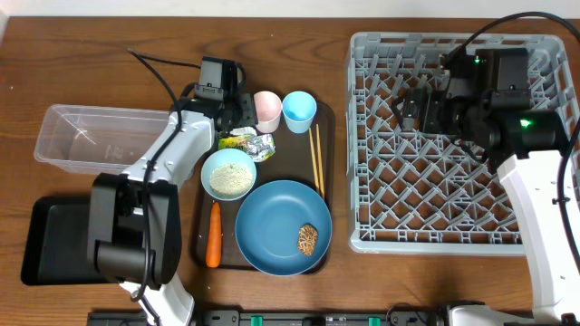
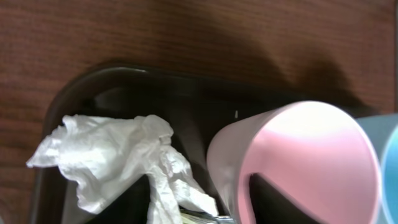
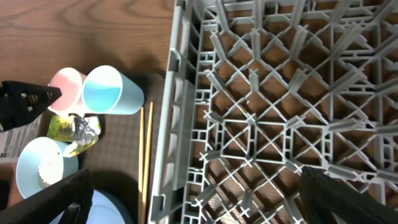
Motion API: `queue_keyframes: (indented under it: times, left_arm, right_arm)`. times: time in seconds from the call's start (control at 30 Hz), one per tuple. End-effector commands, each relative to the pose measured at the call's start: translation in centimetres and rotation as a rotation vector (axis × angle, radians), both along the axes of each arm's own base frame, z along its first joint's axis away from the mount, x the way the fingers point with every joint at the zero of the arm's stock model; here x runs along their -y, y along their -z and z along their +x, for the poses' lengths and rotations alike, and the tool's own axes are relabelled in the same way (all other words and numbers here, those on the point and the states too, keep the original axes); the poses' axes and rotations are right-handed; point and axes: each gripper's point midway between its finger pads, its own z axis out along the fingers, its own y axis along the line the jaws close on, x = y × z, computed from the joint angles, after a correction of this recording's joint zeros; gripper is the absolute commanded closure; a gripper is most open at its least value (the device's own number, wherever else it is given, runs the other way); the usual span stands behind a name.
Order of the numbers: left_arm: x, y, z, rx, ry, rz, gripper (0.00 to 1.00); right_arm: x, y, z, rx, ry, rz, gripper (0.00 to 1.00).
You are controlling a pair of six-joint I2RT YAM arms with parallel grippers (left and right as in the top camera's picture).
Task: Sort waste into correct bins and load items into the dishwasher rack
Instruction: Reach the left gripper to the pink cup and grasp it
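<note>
A crumpled white tissue lies in the far left corner of the brown serving tray, beside the pink cup and the light-blue cup. My left gripper hangs over that corner and hides the tissue from above. Its jaws stand partly apart, one dark finger at the pink cup's mouth, with the tissue's tail and the cup's wall between them. Also on the tray are the wrapper, the bowl of rice, the carrot, the chopsticks and the blue plate holding a brown lump. My right gripper is open and empty above the dishwasher rack.
The clear tub stands at the left of the table. The black tray lies in front of it, partly under my left arm's base. The rack's near wall runs close along the chopsticks.
</note>
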Motion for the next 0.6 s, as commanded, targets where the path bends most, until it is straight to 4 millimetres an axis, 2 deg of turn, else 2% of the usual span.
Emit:
queue_keyframes:
  times: [0.0, 0.07, 0.33, 0.43, 0.57]
  left_arm:
    - [0.0, -0.2, 0.5, 0.01, -0.008, 0.005, 0.64]
    - [-0.1, -0.1, 0.5, 0.008, -0.008, 0.006, 0.71]
    - [0.1, 0.7, 0.4, -0.009, -0.02, -0.001, 0.72]
    - [0.1, 1.7, 0.3, -0.04, -0.051, -0.018, 0.8]
    - [0.4, 1.7, 0.3, -0.04, -0.041, -0.035, 0.81]
  right_arm:
    - [-0.4, -0.5, 0.2, 0.008, -0.001, 0.004, 0.01]
    - [-0.4, -0.5, 0.2, 0.008, -0.001, 0.004, 0.01]
    - [-0.4, -0.5, 0.3, 0.012, -0.001, 0.005, 0.01]
    - [-0.4, -0.5, 0.3, 0.011, -0.001, 0.005, 0.01]
    - [-0.4, -0.5, 0.2, 0.008, -0.001, 0.005, 0.01]
